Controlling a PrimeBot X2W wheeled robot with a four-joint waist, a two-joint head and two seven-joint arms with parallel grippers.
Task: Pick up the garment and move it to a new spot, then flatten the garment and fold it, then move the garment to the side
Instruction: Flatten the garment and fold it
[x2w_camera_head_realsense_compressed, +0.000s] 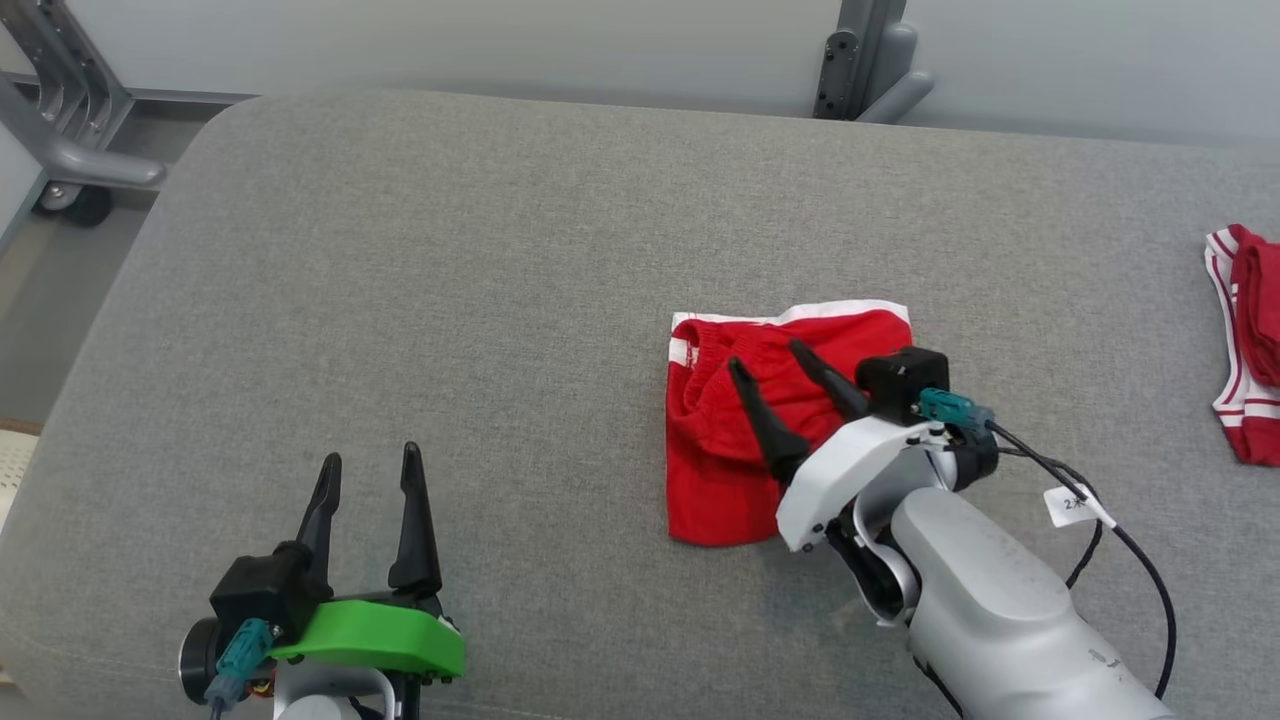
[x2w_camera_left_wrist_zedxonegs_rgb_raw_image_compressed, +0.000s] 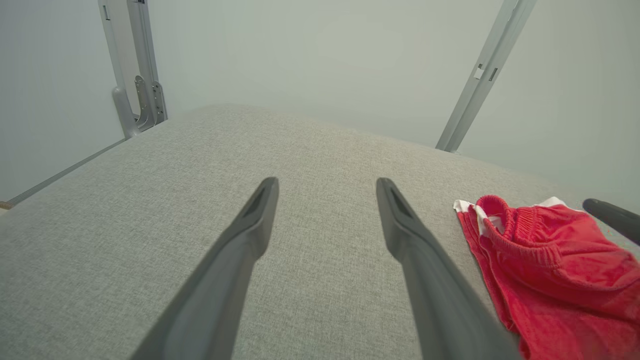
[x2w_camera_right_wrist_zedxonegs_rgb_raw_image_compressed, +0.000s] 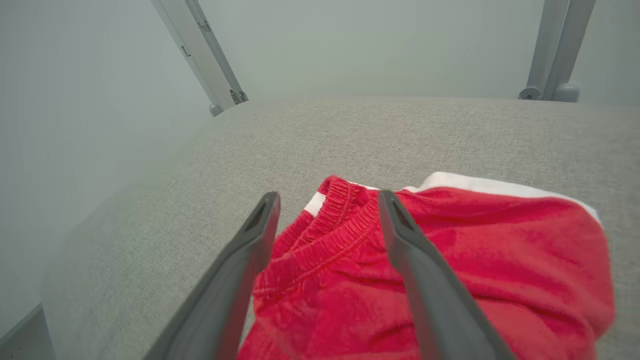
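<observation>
The red garment (x2w_camera_head_realsense_compressed: 715, 490) lies a little right of the middle of the grey fabric-covered table (x2w_camera_head_realsense_compressed: 450, 250). It is folded into a compact, roughly square packet with a white trim (x2w_camera_head_realsense_compressed: 850, 310) along its far edge. The gathered elastic waistband (x2w_camera_right_wrist_zedxonegs_rgb_raw_image_compressed: 340, 235) bunches at the far-left corner, so the fold is not quite flat there.

The right claw (x2w_camera_head_realsense_compressed: 765, 355) reaches in from the near right and hangs over that corner. Its 2 dark fingers stand wide apart and grip nothing. In the right wrist view they straddle the waistband, 1 to each side. Whether the tips touch the cloth or hover just above it is hard to tell from these angles.

The left claw (x2w_camera_head_realsense_compressed: 370, 455) waits at the near left, well apart from the garment. Its jaws are also spread and empty, over bare fabric, which keeps it out of the right arm's way.

A 2nd red-and-white garment (x2w_camera_head_realsense_compressed: 1250, 350) sits at the far right edge of the table, probably the pile for finished pieces. By that reading the folding looks done, and the step left is to move this packet to the side. That calls for a grip through all the layers so the fold holds.
</observation>
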